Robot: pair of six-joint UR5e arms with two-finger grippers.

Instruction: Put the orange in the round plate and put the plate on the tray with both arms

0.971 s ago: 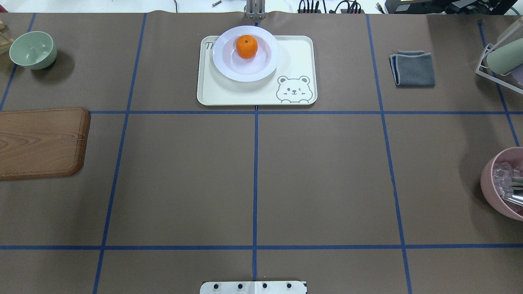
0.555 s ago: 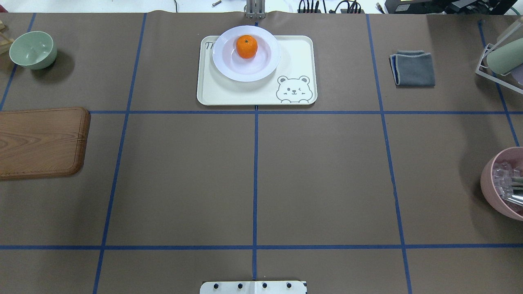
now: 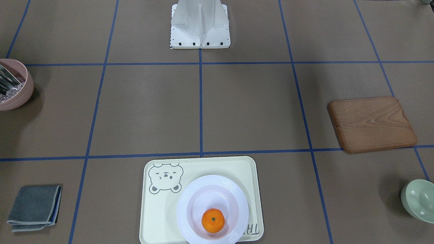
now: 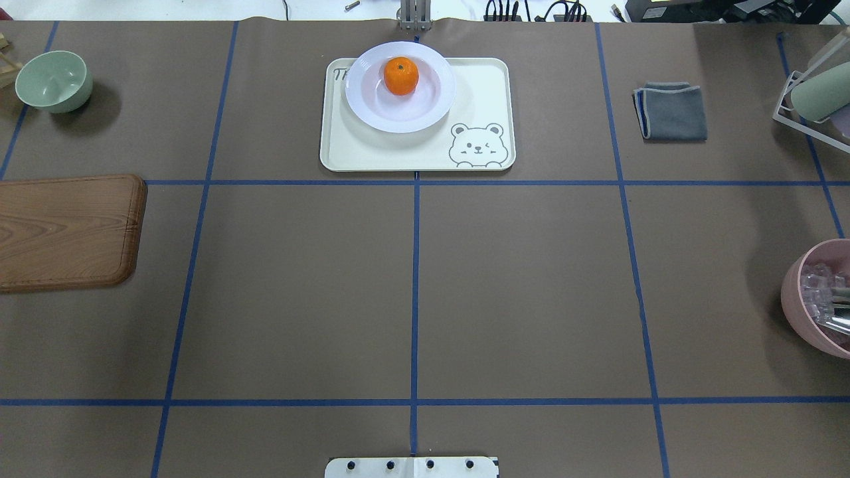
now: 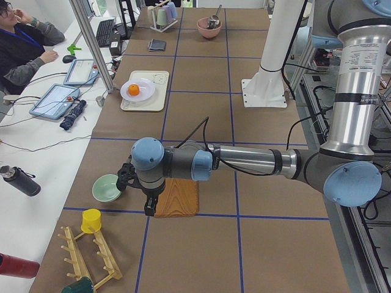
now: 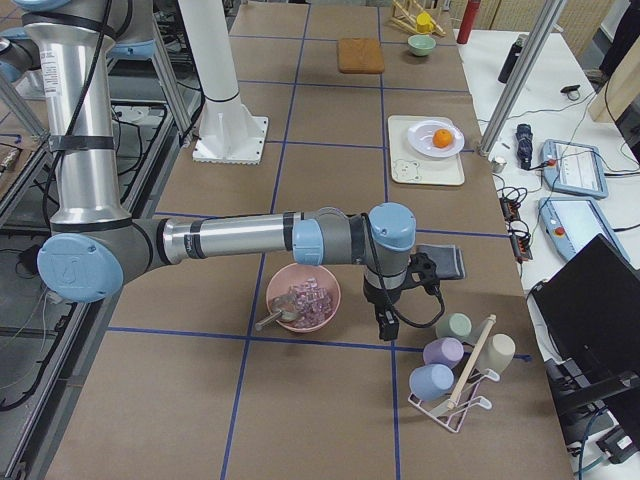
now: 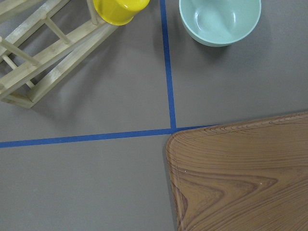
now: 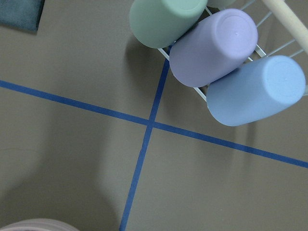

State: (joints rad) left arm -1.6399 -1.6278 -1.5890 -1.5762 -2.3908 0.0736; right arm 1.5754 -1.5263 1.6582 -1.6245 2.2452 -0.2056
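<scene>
- Orange-skinned fruit: the orange (image 4: 401, 76) sits in the well of the round plate (image 4: 372, 109), off centre toward the side away from the robot
- Glossy white ware: the round plate rests on the tray (image 4: 412, 151) at its lettered end, with its far rim jutting over the tray's far edge; the bear drawing is uncovered
- Change: none in the overhead view over the past second; orange, plate and tray lie exactly where they lay, and no arm shows over the middle of the table
- Left gripper (image 5: 148, 206): seen only from the table's end, so whether its jaws are wide or narrow cannot be told; nothing visible between them. Under the jaws is a corner of the wooden board (image 7: 240, 178), with the green bowl (image 7: 219, 21) just beyond. The tray is well apart from these jaws
- Right gripper (image 6: 386, 322): jaw state likewise cannot be told. The pink bowl (image 6: 303, 297) is just beside the jaws and the racked cups (image 8: 214, 48) are near them. The tray is well apart
- Judgement: both steps look done, with the fruit in the plate and the plate on the tray; the arms seem parked at the table's ends, and the overhanging rim is the only doubt
</scene>
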